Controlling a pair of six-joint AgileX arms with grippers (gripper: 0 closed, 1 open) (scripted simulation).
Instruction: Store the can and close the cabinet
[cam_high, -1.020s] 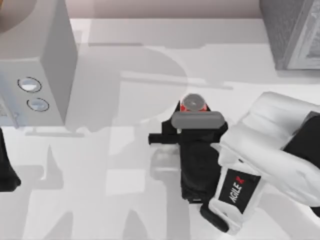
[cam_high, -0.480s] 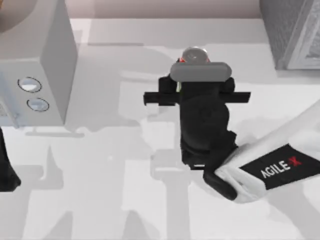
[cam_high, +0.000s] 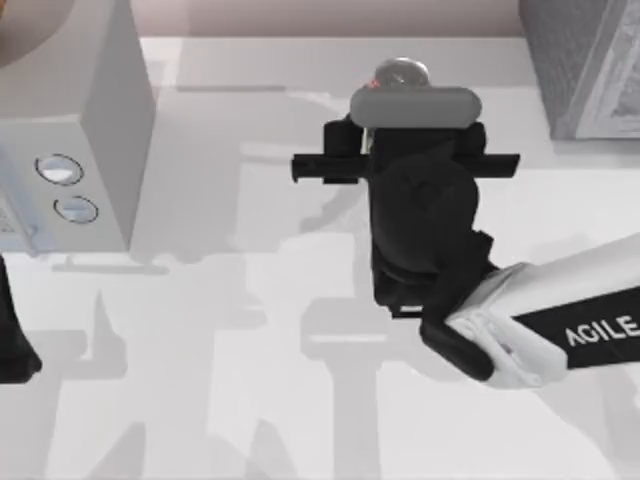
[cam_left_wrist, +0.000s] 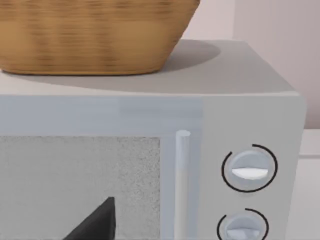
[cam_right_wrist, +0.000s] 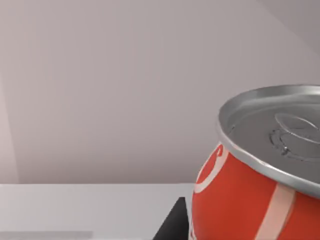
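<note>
The right gripper (cam_high: 398, 95) is at the far middle of the table (cam_high: 250, 330). It holds the can (cam_high: 398, 73) upright, and the can's silver top shows just beyond the grey wrist camera. In the right wrist view the can (cam_right_wrist: 260, 180) is very close, with its red band and silver lid, and a dark finger (cam_right_wrist: 172, 222) lies against its side, so the fingers seem to pinch the can. From above, the can appears lifted off the table, but the pictures do not make this certain.

The cabinet (cam_high: 585, 65) stands in the far right corner, well apart from the can. Only part of its front can be seen from above, so one cannot tell if it is open.

The left arm (cam_high: 12, 340) is parked at the left edge, near the microwave (cam_high: 80, 150). A basket (cam_left_wrist: 90, 35) sits on top of the microwave. The state of the left fingers cannot be told.

As a judgement, the grasp is done. Carrying the can to the right, placing it inside the cabinet and closing the cabinet are all left to do.
</note>
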